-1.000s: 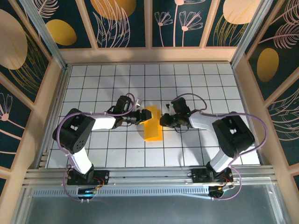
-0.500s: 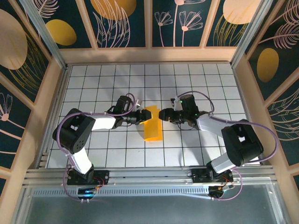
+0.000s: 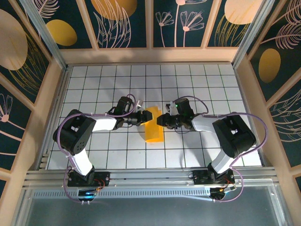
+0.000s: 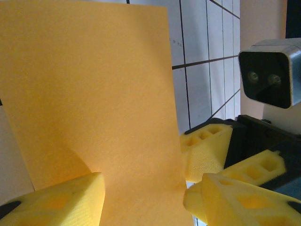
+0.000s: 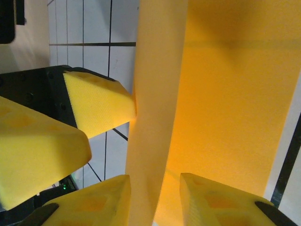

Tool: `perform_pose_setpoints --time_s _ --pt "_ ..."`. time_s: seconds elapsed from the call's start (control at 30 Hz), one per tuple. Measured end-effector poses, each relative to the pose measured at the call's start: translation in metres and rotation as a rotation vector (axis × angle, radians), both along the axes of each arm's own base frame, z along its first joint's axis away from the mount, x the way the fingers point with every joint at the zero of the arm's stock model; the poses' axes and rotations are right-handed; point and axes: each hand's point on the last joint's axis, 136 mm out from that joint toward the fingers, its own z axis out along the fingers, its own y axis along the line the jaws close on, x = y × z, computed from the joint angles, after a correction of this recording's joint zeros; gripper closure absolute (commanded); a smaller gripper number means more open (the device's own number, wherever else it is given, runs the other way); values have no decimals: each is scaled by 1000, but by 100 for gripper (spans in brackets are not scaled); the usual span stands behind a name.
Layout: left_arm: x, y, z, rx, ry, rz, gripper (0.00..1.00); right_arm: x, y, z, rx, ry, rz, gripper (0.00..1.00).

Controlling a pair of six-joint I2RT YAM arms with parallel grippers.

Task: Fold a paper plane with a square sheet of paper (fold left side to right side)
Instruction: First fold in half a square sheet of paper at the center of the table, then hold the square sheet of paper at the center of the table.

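**Left gripper** (image 3: 142, 117): It is reaching in from the left with its jaws standing spread. In its wrist view the sheet of paper (image 3: 154, 128) is running up between the two foam fingers (image 4: 56, 202). From the right wrist view, one fingertip is touching the left face of the raised fold. No pinch is showing.

**Right gripper** (image 3: 162, 120): It is meeting the same fold from the opposite side. Its fingers (image 5: 94, 202) are flanking the upright flap with a narrow gap between them, and the inner one is sitting against the paper. I cannot tell whether they are actually clamping it.

**Sheet:** The orange-yellow sheet is lying between the two grippers near the middle of the white gridded table (image 3: 94, 80). Its right half is resting flat on the tiles. Its left half is standing up as a folded flap at fingertip level.
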Motion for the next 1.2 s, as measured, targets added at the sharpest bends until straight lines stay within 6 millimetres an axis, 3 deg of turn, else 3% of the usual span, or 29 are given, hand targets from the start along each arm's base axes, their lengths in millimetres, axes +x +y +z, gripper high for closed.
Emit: perform_pose_setpoints --time_s 0.27,0.5,0.6,0.7,0.9,1.2 --pt "1 1 5 3 -11 10 41 -1 -1 -6 -20 20 -6 92" --pt "9 11 48 10 -133 65 38 -1 -4 -12 -58 25 -22 93" --pt "13 19 56 42 -172 103 38 0 -6 -15 -75 31 -29 93" --pt "13 27 50 86 -176 134 37 0 -8 -18 -88 38 -36 93" --pt "-3 42 17 158 -108 146 37 2 -10 -20 -106 42 -46 94" --pt "-9 40 -1 186 -69 129 37 -3 -7 -23 -134 41 -35 94"
